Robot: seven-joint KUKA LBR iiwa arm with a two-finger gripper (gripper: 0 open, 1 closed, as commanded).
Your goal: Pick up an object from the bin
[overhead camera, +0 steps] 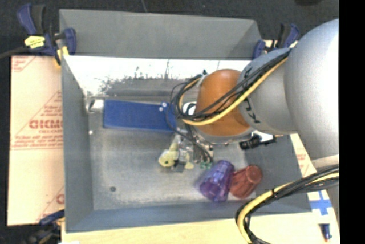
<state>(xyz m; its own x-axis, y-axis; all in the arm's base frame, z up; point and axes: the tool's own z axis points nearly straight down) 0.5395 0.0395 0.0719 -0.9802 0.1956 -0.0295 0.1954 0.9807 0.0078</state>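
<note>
The hand [188, 156] is hovering low in the bin [80, 140], right beside a small yellow piece [167, 159], the nearest candidate to pick; open or closed, there's no telling. A purple cup [217, 181] and a red cup [246, 180] are lying tipped close by.

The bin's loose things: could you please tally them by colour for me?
Blue: 1, a flat oblong block
Purple: 1, a see-through cup on its side
Red: 1, a small cup beside it
Pale yellow: 1, a small thing beside the gripper
Total: 4 in plain sight
</note>
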